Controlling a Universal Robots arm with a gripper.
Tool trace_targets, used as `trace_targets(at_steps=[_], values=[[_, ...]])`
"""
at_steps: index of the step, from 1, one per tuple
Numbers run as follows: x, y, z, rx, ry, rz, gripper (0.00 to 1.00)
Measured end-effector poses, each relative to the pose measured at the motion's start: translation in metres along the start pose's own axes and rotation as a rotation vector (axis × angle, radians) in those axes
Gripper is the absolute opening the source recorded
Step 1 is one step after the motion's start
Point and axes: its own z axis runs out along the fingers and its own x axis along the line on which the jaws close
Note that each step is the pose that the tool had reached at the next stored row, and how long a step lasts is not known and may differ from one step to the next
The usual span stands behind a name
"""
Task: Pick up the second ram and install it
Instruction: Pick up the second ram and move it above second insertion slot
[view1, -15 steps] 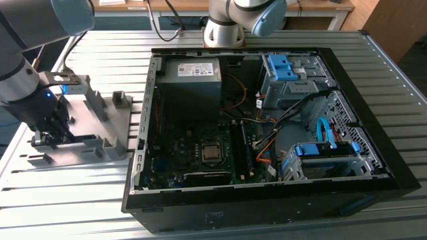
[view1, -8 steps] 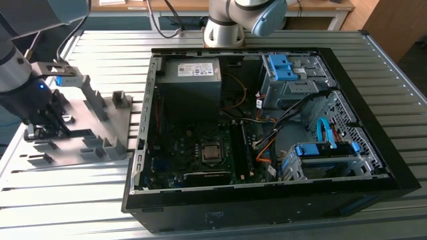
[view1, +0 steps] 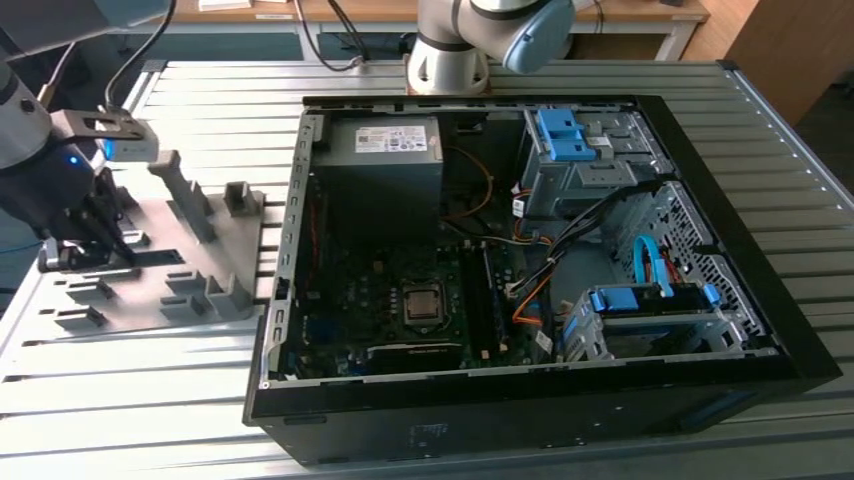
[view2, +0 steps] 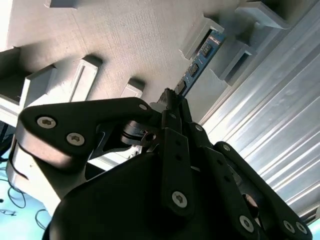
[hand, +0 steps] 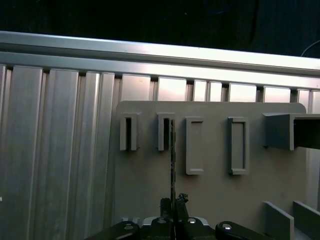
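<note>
The ram (view2: 202, 62) was held on edge above the slotted blocks of the grey plate (view1: 150, 215) on the counter (view1: 200, 385). The gripper (hand: 173, 201) hung right over it with its jaws on either side of the thin board, gripping it. A good grasp probably wanted the jaws square to the board's flat faces and a lift straight up from the plate, since tilt could wedge it.
</note>
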Motion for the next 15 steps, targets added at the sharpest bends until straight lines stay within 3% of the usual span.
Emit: trace_targets(at_steps=[15], values=[[-0.0009, -0.0001, -0.0241, 0.0005, -0.0062, 0.000, 0.14]])
